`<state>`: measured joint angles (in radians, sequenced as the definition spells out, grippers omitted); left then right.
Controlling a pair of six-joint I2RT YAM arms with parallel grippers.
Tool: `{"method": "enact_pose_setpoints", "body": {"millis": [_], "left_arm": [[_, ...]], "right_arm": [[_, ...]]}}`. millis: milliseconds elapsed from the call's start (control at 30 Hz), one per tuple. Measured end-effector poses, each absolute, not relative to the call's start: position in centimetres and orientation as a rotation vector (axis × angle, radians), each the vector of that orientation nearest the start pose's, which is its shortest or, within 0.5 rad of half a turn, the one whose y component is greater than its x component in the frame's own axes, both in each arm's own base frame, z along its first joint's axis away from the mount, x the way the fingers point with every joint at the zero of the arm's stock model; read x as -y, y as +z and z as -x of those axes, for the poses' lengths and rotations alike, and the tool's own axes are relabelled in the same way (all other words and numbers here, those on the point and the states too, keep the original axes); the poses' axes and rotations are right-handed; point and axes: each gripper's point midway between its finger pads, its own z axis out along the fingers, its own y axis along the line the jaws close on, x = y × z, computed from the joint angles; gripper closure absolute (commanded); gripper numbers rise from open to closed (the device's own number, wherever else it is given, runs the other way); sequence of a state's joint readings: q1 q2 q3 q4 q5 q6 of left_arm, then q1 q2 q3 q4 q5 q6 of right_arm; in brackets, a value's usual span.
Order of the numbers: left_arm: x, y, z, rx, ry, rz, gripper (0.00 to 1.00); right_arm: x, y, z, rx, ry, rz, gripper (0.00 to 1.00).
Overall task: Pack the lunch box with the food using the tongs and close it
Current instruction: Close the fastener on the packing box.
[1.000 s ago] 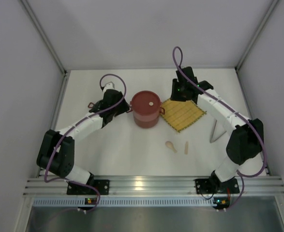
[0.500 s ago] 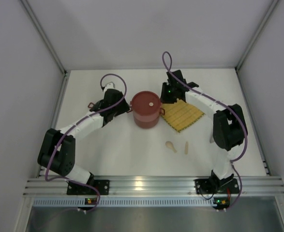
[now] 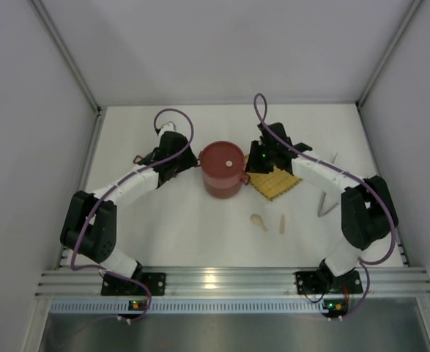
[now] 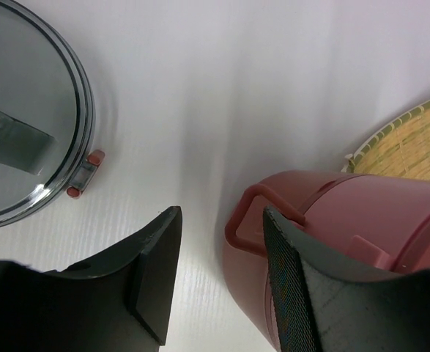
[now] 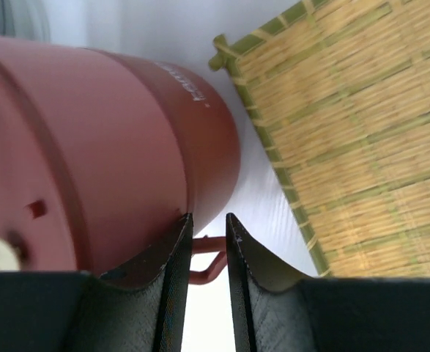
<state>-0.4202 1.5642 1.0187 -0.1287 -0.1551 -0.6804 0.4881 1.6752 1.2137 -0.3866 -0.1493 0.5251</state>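
Note:
The maroon lunch box (image 3: 222, 176) stands mid-table with its flat lid and pale dot on top. My left gripper (image 3: 191, 165) is open at its left side; in the left wrist view the left handle (image 4: 253, 214) lies between the fingers of that gripper (image 4: 222, 213), close to the right one. My right gripper (image 3: 250, 174) is at the box's right side, and in the right wrist view this gripper (image 5: 209, 216) is slightly open at the right handle (image 5: 209, 262). The tongs (image 3: 323, 204) lie on the table at the right. The food is out of view.
A yellow woven mat (image 3: 279, 180) lies just right of the box, under my right arm. A round shiny steel piece (image 4: 24, 125) with a small maroon tab sits left of the box. A beige spoon (image 3: 259, 221) and stick (image 3: 282, 224) lie in front.
My right arm has swung from behind the mat over to the box's right side, and its fingers now straddle the right handle. The left arm has barely shifted.

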Motion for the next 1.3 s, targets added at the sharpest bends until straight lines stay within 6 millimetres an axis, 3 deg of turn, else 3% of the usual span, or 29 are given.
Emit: {"method": "enact_pose_setpoints", "body": {"millis": [233,667,1100,1300], "left_arm": [[17.6,11.9,-40.4,-2.241,-0.406,0.382,0.47],[17.3,11.5,-41.4,-2.242,-0.373,0.395,0.47],[17.4,11.5,-41.7,-2.241,-0.374,0.396,0.47],[17.4,11.5,-41.7,-2.243,-0.371,0.393,0.46]], "right_arm": [[-25.5,12.6,-32.0,-2.483,0.667,0.084,0.75],[-27.9,12.3,-28.6,-2.5,0.711,0.153,0.75],[-28.4,12.4,-28.0,-2.471,0.702,0.19,0.74],[-26.6,14.7,-28.1,-2.365,0.647,0.202,0.71]]}}
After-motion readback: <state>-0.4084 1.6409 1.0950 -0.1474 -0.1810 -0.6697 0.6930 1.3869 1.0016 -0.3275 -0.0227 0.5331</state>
